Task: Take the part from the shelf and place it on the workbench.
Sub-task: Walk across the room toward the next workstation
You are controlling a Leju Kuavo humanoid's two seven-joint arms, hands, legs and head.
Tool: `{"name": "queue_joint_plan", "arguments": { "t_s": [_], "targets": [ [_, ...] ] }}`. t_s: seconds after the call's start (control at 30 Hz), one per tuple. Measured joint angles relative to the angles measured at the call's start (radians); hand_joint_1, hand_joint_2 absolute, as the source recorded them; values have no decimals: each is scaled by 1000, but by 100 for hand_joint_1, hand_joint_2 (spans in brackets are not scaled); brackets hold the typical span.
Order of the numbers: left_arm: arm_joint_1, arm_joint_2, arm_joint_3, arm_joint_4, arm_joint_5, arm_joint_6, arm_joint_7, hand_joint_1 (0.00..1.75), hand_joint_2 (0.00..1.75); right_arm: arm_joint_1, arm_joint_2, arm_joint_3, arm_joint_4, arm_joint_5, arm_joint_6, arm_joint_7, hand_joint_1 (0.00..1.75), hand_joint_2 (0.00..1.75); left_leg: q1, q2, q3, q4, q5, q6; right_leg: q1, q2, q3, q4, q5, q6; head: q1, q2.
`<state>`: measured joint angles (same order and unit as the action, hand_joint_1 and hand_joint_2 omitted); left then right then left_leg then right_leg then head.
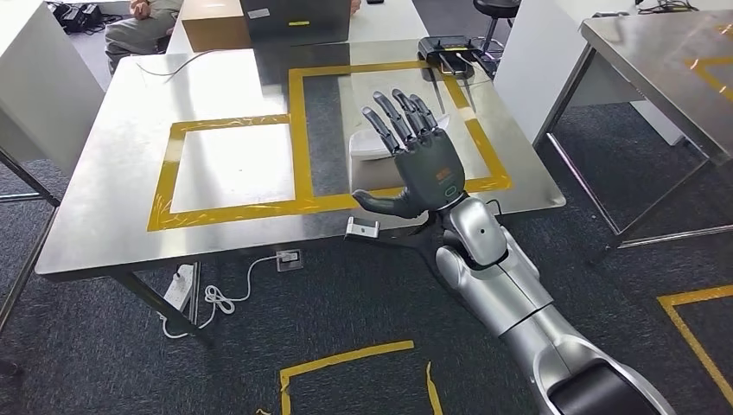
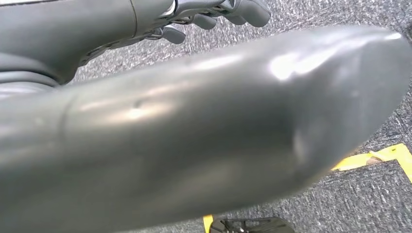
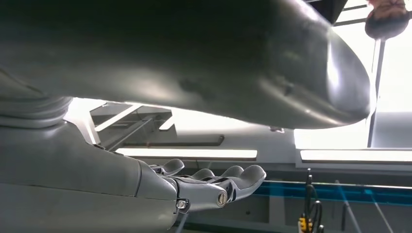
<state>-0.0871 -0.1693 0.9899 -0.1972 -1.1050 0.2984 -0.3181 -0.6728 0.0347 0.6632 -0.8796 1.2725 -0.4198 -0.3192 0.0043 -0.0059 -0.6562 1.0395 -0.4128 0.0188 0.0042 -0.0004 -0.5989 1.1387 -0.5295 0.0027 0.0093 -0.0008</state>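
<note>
Workbench (image 1: pixel 104 216), steel-topped, marked with two yellow tape rectangles (image 1: pixel 298 130) side by side. Right hand (image 1: pixel 413 156) raised over right rectangle, palm away, fingers (image 1: pixel 386 115) side by side and straight, thumb out to left, holding nothing; same pose visible in right wrist view (image 3: pixel 204 187). White part (image 1: pixel 367 147) lying on bench inside right rectangle, partly hidden behind right hand; contact cannot be told. Left hand (image 2: pixel 145 29) hanging over grey carpet (image 2: pixel 316 14), fingertips (image 2: pixel 252 10) curled at frame edge; grip state cannot be told. Cardboard box (image 1: pixel 214 24) at far edge of bench. Power strip (image 1: pixel 179 288) on floor beneath near left side.
</note>
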Motion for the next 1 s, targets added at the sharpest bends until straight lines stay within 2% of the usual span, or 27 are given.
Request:
{"name": "queue_joint_plan", "arguments": {
  "t_s": [0.03,0.07,0.13,0.17,0.2,0.23,0.27,0.33,0.37,0.4,0.43,0.47,0.5,0.53,0.57,0.6,0.67,0.7,0.73,0.77,0.83,0.87,0.9,0.93,0.97,1.0],
  "targets": [
    [-1,-1,-1,0,-5,-2,0,0,0,2,-9,-5,-7,-6,-4,-4,0,0,-1,1,-4,-2,8,-3,6,-1,41,-63,10,-7,-1,0],
    [-3,-3,-2,0,-10,-4,-1,0,0,5,-23,-10,-13,-14,-10,-10,0,0,1,1,-6,-4,16,-8,11,-2,65,-105,12,-13,1,0],
    [-4,-5,-5,0,-19,-7,-2,0,0,15,-60,-21,-25,-36,-23,-24,0,0,4,1,-7,-12,33,-20,17,-4,70,-127,22,-20,4,0],
    [-3,-6,-8,0,-24,-8,-2,0,0,22,-81,-27,-32,-47,-28,-29,0,0,5,0,-8,-15,37,-25,15,-5,69,-136,32,-25,6,0],
    [-1,-6,-12,0,-29,-10,0,0,0,30,-100,-32,-42,-58,-31,-31,0,0,5,0,-13,-11,28,-30,12,-7,67,-145,44,-30,6,0],
    [0,-7,-15,1,-34,-11,1,0,0,39,-117,-35,-55,-67,-33,-32,0,0,4,0,-22,10,2,-35,7,-9,62,-153,57,-35,4,0],
    [0,-7,-18,1,-37,-12,4,0,0,50,-133,-37,-67,-73,-35,-29,0,0,5,1,-36,52,-40,-40,3,-10,54,-158,69,-38,3,0],
    [-2,-7,-22,1,-42,-15,11,0,0,76,-159,-40,-94,-68,-33,-15,0,0,9,1,-68,179,-131,-50,2,-10,30,-158,89,-40,1,0],
    [-2,-7,-23,1,-44,-16,16,0,0,91,-169,-42,-107,-58,-30,-4,0,0,10,1,-74,231,-152,-55,1,-11,17,-156,98,-38,1,0],
    [-2,-7,-24,1,-45,-16,19,0,0,104,-177,-44,-121,-47,-26,7,0,0,12,1,-67,256,-152,-59,0,-11,3,-153,106,-36,1,0],
    [-2,-7,-25,1,-46,-17,21,0,0,116,-186,-47,-135,-39,-22,16,0,0,13,1,-42,245,-134,-61,-2,-11,-12,-148,114,-32,1,0],
    [-2,-6,-25,1,-46,-17,21,0,0,126,-196,-50,-149,-35,-19,23,0,0,14,2,1,197,-109,-64,-5,-11,-26,-142,121,-27,1,0],
    [-2,-7,-26,1,-45,-19,18,0,0,133,-207,-53,-164,-32,-15,27,0,0,15,3,51,130,-101,-65,-7,-11,-40,-135,126,-21,0,0],
    [-2,-7,-26,1,-45,-22,13,0,0,139,-218,-58,-179,-32,-13,30,0,0,14,2,96,67,-100,-62,-7,-12,-50,-127,131,-15,0,0],
    [-2,-7,-26,1,-44,-25,9,0,0,144,-227,-61,-192,-32,-12,33,0,0,13,1,125,22,-107,-58,-7,-12,-57,-122,136,-9,1,0],
    [-2,-6,-26,1,-44,-29,6,0,0,152,-236,-64,-205,-30,-11,37,0,0,10,0,136,1,-117,-51,-6,-13,-61,-120,143,-4,1,0],
    [0,-5,-26,2,-45,-36,5,0,0,175,-248,-67,-231,-23,-11,47,0,0,8,-1,128,-4,-107,-31,-6,-13,-63,-122,156,8,1,0],
    [-1,-3,-26,1,-46,-38,7,0,0,189,-254,-68,-244,-19,-11,52,0,0,9,0,122,-5,-100,-20,-8,-12,-67,-117,148,14,1,0],
    [-1,-2,-26,1,-47,-39,8,0,0,202,-259,-68,-255,-17,-12,56,0,0,10,1,114,-7,-91,-10,-10,-10,-77,-97,124,21,1,0],
    [-1,-1,-26,1,-47,-39,9,0,0,211,-265,-69,-264,-15,-12,58,0,0,11,2,103,-8,-81,-2,-12,-8,-91,-57,84,26,2,0],
    [-2,0,-26,1,-48,-40,8,0,0,222,-273,-69,-276,-15,-12,60,0,0,10,3,79,-8,-61,5,-13,-6,-129,71,-12,34,2,0],
    [-2,0,-26,1,-48,-41,8,0,0,228,-276,-70,-280,-15,-12,61,0,0,9,3,65,-7,-51,6,-13,-5,-141,131,-41,36,2,0],
    [-1,0,-26,1,-48,-41,8,0,0,234,-279,-70,-283,-15,-11,62,0,0,9,4,52,-7,-41,5,-13,-5,-140,166,-49,36,2,0],
    [-1,0,-27,1,-49,-40,7,0,0,239,-281,-72,-286,-15,-10,63,0,0,9,4,39,-6,-31,4,-13,-5,-121,166,-36,34,2,0],
    [-1,0,-27,1,-49,-39,7,0,0,243,-284,-75,-289,-15,-8,64,0,0,9,4,28,-6,-22,2,-12,-5,-87,133,-11,31,3,0],
    [-2,-1,-27,1,-49,-38,7,0,0,244,-288,-80,-293,-16,-7,63,0,0,9,3,19,-5,-14,-1,-12,-4,-33,64,11,27,2,0]
  ]
}}
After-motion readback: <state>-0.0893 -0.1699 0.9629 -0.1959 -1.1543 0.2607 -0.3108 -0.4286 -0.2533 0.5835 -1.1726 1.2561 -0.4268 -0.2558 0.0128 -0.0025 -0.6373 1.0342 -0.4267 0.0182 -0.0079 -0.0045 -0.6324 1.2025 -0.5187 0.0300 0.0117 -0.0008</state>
